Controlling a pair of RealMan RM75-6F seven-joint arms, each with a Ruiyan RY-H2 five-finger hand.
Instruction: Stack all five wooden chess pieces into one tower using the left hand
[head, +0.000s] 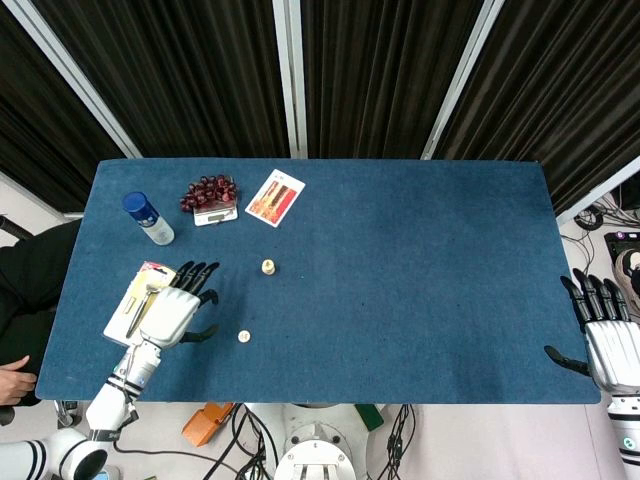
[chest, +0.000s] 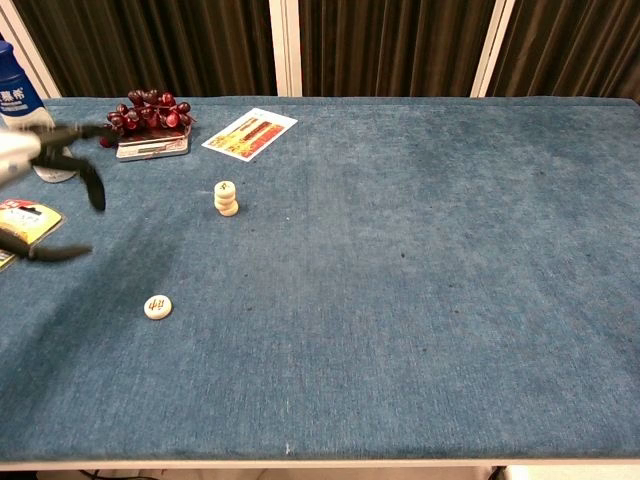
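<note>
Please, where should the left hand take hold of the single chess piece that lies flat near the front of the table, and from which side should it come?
Probably from the left, pinching the rim on two opposite sides. The loose chess piece is a low round disc lying flat with its marked face up, so only its thin edge offers a grip. It lies apart from the tower, with bare cloth around it. The left hand is open, to its left.
</note>
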